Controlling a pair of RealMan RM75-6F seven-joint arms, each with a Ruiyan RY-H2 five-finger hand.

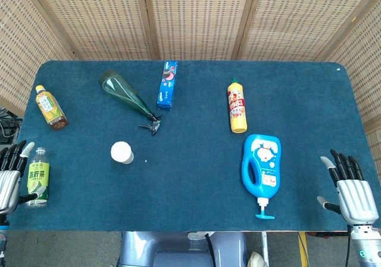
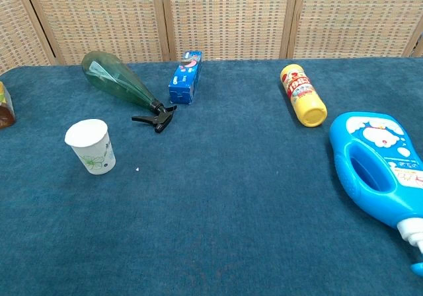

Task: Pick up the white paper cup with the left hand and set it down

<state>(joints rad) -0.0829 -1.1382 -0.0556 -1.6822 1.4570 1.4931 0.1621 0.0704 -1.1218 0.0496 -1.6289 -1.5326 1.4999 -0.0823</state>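
Note:
The white paper cup [image 1: 122, 152] [image 2: 90, 147] stands upright on the blue table cloth, left of the middle, with a faint green print on its side. My left hand [image 1: 11, 174] hovers at the table's front left corner, fingers spread and holding nothing, well to the left of the cup. My right hand [image 1: 350, 189] is at the front right corner, fingers apart and empty. Neither hand shows in the chest view.
A small green-label bottle [image 1: 37, 177] lies between my left hand and the cup. A tea bottle [image 1: 50, 107], green spray bottle [image 1: 125, 92], blue box [image 1: 168, 85], yellow bottle [image 1: 237, 106] and blue detergent jug [image 1: 261, 165] lie on the table [image 1: 190, 213].

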